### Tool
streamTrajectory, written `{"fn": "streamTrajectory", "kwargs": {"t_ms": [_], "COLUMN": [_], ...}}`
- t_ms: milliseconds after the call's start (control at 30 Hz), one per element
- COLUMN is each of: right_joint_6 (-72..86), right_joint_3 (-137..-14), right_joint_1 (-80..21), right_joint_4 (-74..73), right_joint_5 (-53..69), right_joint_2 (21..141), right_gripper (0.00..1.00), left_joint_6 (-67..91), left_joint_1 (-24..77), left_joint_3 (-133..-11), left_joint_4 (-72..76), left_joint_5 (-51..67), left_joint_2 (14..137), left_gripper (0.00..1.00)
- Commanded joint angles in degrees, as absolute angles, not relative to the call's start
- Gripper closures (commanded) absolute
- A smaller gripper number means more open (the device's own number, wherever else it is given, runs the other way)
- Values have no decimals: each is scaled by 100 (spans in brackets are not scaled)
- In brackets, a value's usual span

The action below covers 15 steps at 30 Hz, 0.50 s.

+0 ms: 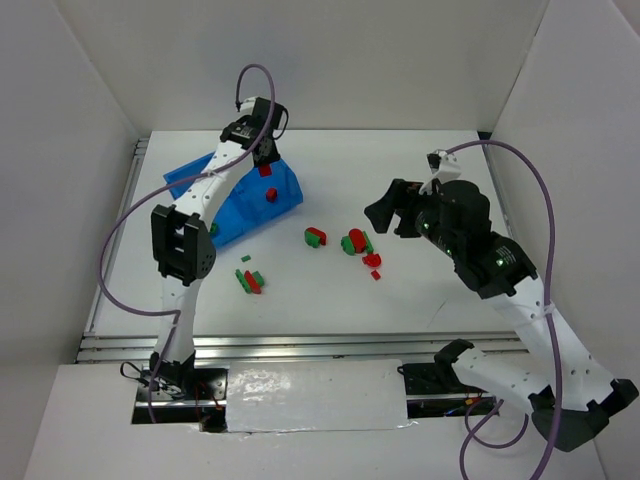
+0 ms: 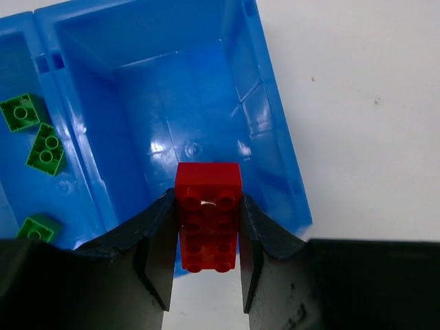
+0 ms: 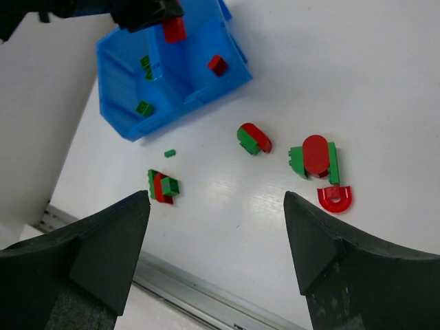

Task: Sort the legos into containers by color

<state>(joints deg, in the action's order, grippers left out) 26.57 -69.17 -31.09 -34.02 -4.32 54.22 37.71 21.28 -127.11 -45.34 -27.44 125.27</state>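
While one compartment (image 2: 14, 175) holds seemingly three green legos (image 2: 45, 148), the left end effector (image 2: 206, 230) clamps a red lego (image 2: 208, 184)

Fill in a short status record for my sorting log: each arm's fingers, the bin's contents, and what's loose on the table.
left fingers: shut on a red brick, held over the blue bin
right fingers: open, empty, above the table
one compartment: green bricks
other compartment: one red piece
loose on table: red-green clusters, a red arch, a small green piece
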Motion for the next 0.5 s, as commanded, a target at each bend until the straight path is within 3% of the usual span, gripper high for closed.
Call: {"fn": "streamTrajectory", "kwargs": {"t_ms": [0, 67, 100, 200, 467], "right_joint_6": [2716, 2672, 2628, 2558, 2794], "right_joint_3": [-6750, -6724, -6732, -6689, -5960], "right_joint_1": [-3138, -3138, -3146, -3138, -3068], "right_joint_4": [-3339, -3471, -3515, -3604, -3639], "right_joint_5": [-26, -35, -44, -184, -281], "right_joint_2": [5142, 5124, 5141, 5220, 5976], "right_gripper": [15, 14, 14, 11, 9], "left_joint_6": [3437, 3332, 3366, 3358, 3173], "left_joint_1": [2040, 1978, 1934, 1855, 1705], "left_joint_3": [-12788, -12866, -12919, -12894, -12463], "left_joint_4": [-3894, -3797, -3875, -3920, -4148], "left_joint_5": [-2856, -2690, -2733, -2751, -3041], "left_joint_2": [12638, 12717, 12770, 12614, 11682], "left_gripper": [67, 52, 33, 0, 0]}}
